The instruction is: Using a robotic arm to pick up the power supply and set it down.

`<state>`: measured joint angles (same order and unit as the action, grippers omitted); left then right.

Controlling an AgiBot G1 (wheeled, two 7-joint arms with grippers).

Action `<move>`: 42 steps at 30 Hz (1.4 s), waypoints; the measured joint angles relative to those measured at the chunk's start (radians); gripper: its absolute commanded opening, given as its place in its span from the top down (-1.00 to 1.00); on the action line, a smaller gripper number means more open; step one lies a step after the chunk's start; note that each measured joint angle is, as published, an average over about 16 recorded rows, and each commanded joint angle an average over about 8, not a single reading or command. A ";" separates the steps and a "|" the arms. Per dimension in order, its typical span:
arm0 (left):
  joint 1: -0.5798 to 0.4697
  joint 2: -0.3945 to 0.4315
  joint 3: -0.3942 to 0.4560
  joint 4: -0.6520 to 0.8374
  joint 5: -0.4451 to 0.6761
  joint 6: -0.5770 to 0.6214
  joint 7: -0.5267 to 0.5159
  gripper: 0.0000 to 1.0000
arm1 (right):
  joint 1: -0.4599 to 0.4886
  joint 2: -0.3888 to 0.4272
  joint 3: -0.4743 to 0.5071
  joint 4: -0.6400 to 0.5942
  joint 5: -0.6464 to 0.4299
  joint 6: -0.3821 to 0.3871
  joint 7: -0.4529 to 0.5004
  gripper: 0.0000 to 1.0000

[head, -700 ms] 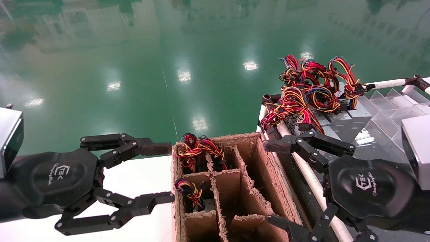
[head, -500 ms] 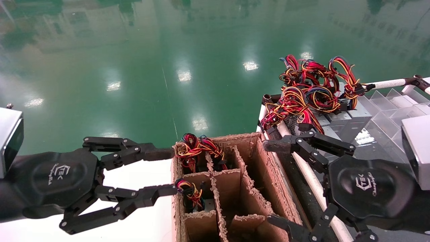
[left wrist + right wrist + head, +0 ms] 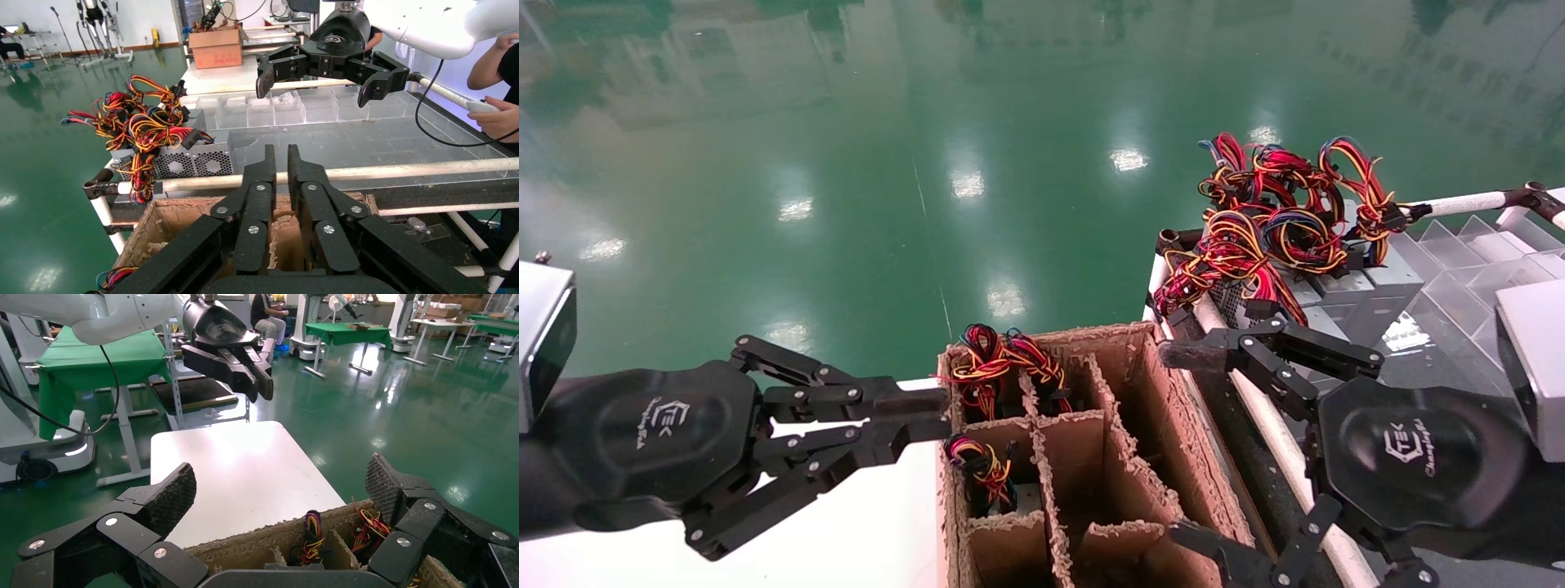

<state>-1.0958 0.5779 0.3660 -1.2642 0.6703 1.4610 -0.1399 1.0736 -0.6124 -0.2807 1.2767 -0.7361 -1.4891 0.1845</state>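
Where floor gleams green | white table | cardboard box

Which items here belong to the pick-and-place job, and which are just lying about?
Job:
power supplies piled on the rack
left gripper, shut
right gripper, open
cardboard divider box

Lying about:
white table
clear trays
cardboard carton
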 measured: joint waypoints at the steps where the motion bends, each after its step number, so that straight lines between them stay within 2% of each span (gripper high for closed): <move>1: 0.000 0.000 0.000 0.000 0.000 0.000 0.000 1.00 | 0.000 -0.001 -0.001 -0.003 -0.003 0.003 -0.001 -1.00; 4: 0.000 0.000 0.000 0.000 0.000 0.000 0.000 1.00 | -0.001 -0.006 -0.004 -0.015 -0.015 0.013 -0.005 -1.00; 5: 0.000 0.000 0.000 0.000 0.000 0.000 0.000 0.85 | -0.001 -0.008 -0.006 -0.020 -0.021 0.018 -0.006 -1.00; 12: 0.000 0.000 0.000 0.000 0.000 0.000 0.000 -0.90 | 0.010 -0.036 -0.032 -0.070 -0.082 0.056 -0.011 -1.00; 13: 0.000 0.000 0.000 0.000 0.000 0.000 0.000 -1.00 | 0.013 -0.041 -0.037 -0.079 -0.093 0.062 -0.011 -1.00; 30: 0.000 0.000 0.000 0.000 0.000 0.000 0.000 -1.00 | 0.092 -0.196 -0.155 -0.235 -0.278 0.122 -0.013 -1.00; 42: 0.000 0.000 0.000 0.000 0.000 0.000 0.000 -1.00 | 0.129 -0.342 -0.231 -0.280 -0.390 0.189 -0.032 -1.00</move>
<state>-1.0960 0.5778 0.3664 -1.2639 0.6701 1.4610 -0.1397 1.2029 -0.9543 -0.5116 0.9964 -1.1266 -1.3002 0.1524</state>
